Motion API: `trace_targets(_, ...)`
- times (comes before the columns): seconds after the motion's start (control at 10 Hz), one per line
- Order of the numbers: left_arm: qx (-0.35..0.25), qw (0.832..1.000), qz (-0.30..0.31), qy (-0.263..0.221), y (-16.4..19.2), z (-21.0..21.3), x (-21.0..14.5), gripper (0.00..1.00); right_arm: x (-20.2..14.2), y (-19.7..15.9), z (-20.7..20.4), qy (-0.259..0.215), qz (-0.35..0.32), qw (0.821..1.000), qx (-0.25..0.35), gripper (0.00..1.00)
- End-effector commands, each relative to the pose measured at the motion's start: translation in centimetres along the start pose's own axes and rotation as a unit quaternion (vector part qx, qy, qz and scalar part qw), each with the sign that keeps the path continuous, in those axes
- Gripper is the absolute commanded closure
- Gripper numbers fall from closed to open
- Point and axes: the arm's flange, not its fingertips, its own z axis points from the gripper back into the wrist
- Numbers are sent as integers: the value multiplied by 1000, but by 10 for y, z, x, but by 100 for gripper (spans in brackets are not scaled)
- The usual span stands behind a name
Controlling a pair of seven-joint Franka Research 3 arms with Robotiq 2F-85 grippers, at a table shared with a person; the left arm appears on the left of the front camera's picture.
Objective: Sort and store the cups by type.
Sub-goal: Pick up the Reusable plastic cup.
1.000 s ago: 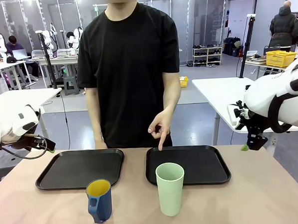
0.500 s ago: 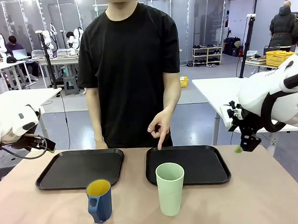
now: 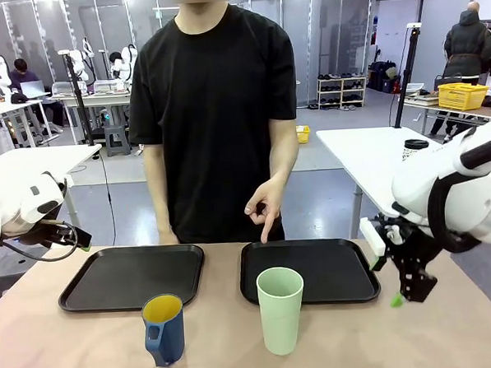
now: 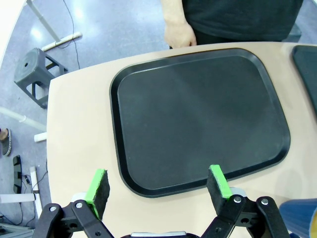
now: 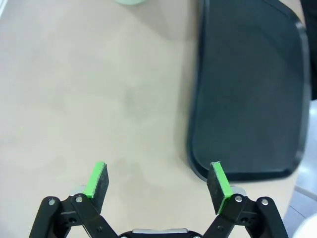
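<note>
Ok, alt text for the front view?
A person's hand points down at the far edge of the right tray. A mint-green tumbler stands before that tray and a blue mug before the left tray; the right gripper hangs beside the right tray.

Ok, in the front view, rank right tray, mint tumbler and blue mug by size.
1. right tray, largest
2. mint tumbler, next
3. blue mug, smallest
Both cups stand nearer the camera, yet the tray looks biggest anyway.

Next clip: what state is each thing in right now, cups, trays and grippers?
Mint-green tumbler: upright on the table, ungripped.
Blue mug: upright on the table, ungripped.
Left tray: no cup on it.
Right tray: no cup on it; person's hand points at its far edge.
Left gripper: open, holding nothing.
Right gripper: open, holding nothing.
</note>
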Motion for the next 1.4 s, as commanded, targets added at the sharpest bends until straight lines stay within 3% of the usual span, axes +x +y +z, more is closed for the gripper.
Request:
trace_targets(0.0, 0, 1000, 2, -1, 2, 0, 0, 0, -3, 10, -16, -65, 8, 998, -5, 0)
trace_targets(0.3, 0, 1000, 2, -1, 2, 0, 0, 0, -13, 15, -42, -222, 14, 975, -17, 0)
trace_targets(0.4, 0, 1000, 2, -1, 2, 0, 0, 0, -19, 12, -53, -292, 24, 956, -27, 0)
trace_targets(0.9, 0, 1000, 2, -1, 2, 0, 0, 0, -48, -9, -98, -479, 21, 877, -2, 0)
trace_targets(1.0, 0, 1000, 2, -1, 2, 0, 0, 0, -50, -11, -104, -503, 27, 864, 17, 0)
trace_targets(1.3, 0, 1000, 2, -1, 2, 0, 0, 0, -51, -13, -108, -495, 23, 868, 37, 0)
